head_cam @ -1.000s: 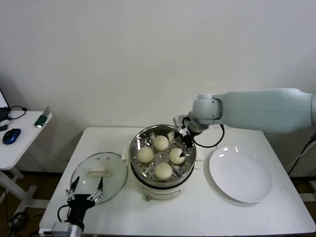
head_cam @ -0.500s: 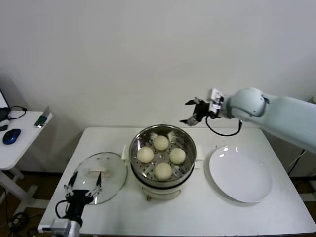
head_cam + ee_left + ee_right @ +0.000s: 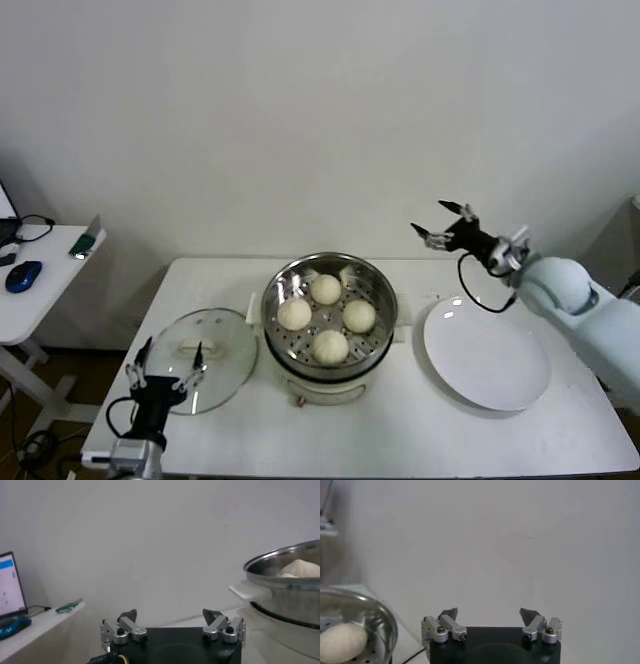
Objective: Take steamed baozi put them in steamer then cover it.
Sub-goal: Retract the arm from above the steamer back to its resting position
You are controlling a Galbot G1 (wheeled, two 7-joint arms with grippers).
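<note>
All four steamed baozi [image 3: 326, 317] sit in the steamer [image 3: 330, 345] at the middle of the white worktop [image 3: 400, 430], so the cover [image 3: 200, 358] is the piece left to handle; it lies flat on the worktop just beside the steamer, on the robot's left. Being glass with a metal rim, it is likely rigid, fairly heavy, slippery and breakable, so the white handle [image 3: 197, 349] at its centre looks the safest place to grip. The left gripper [image 3: 165, 361] hovers over the cover's near edge with its jaws open and empty. The right gripper [image 3: 448, 222] is raised above the empty white plate [image 3: 487, 356], jaws open, holding nothing. A plain white wall stands behind, and a side desk [image 3: 40, 270] carries a blue mouse [image 3: 22, 275].
</note>
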